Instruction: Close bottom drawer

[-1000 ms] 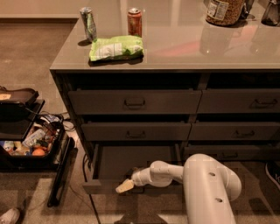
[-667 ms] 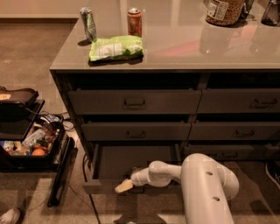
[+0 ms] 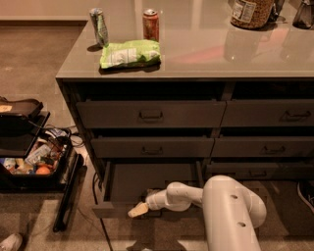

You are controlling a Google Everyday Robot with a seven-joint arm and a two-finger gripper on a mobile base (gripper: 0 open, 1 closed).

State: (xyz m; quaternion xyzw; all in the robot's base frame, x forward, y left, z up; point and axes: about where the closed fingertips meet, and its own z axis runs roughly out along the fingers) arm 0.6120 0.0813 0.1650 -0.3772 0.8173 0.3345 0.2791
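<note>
We are at the pushing step: the gripper (image 3: 139, 210) sits low at the front panel of the bottom drawer (image 3: 147, 180), which is pulled out, its box just behind the gripper. If the gripper is spread or pressed together, we cannot tell; next it should push the panel straight in.

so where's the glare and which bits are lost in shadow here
Camera view: dim, warm light; the countertop mirrors the jar and carries a reddish sheen; the recess just under it is black shadow; the open bottom drawer is murky inside, while the claw at its front edge catches light and shows pale.
</note>
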